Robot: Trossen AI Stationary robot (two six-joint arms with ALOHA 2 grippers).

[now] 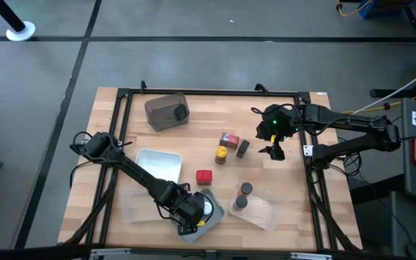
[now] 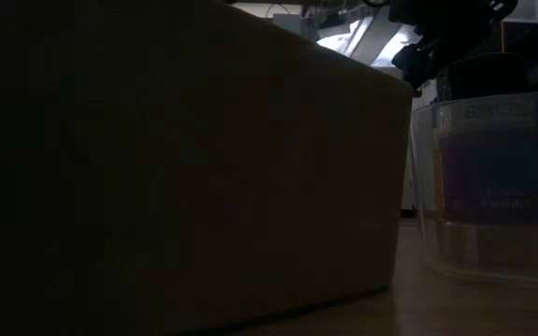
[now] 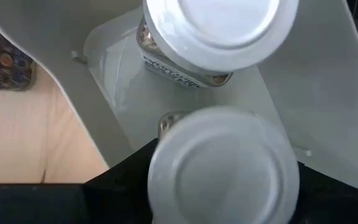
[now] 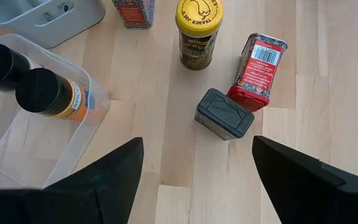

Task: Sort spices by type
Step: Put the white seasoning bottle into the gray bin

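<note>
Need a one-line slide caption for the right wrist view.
Open right gripper above black box, red box, yellow-lidded jar; two dark-lidded jars in clear tray.

Pale, smooth wooden table (image 4: 166,155), clear glossy plastic tray (image 4: 17,155), matt grey plastic tray (image 3: 328,93), smooth white jar lids (image 3: 219,28), glossy yellow-lidded jar (image 4: 198,34).

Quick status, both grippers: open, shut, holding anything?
Left gripper: over the grey tray, around a white-lidded jar; grip cannot be told.
Right gripper: open, empty.
</note>
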